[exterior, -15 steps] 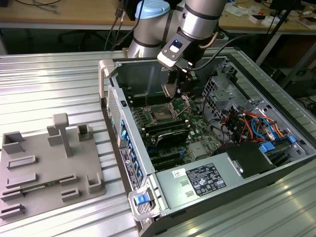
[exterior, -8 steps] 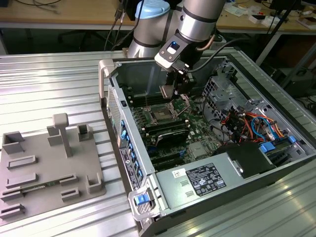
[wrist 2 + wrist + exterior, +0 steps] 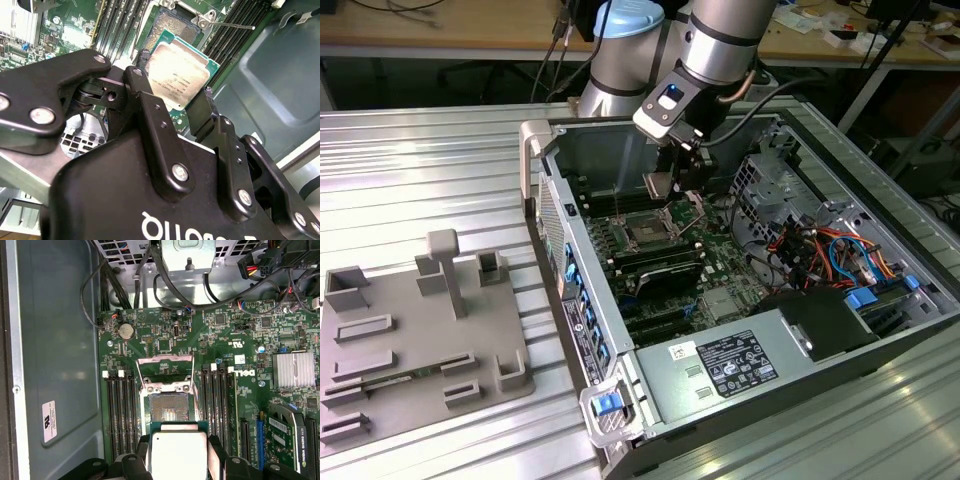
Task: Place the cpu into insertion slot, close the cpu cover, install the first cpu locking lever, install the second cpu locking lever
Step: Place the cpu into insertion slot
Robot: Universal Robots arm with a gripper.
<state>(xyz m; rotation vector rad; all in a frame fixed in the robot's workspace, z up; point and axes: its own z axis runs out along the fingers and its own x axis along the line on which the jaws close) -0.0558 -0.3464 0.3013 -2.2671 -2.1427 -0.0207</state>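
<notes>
Black two-fingered gripper clamps one silvery-grey square cpu above one silver-rimmed insertion slot; one silver metal cpu cover stands raised.

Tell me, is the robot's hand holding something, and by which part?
Yes, the hand pinches the small flat silvery-grey square cpu by two opposite edges.

Gripped cpu — insertion slot uncovered.
</notes>
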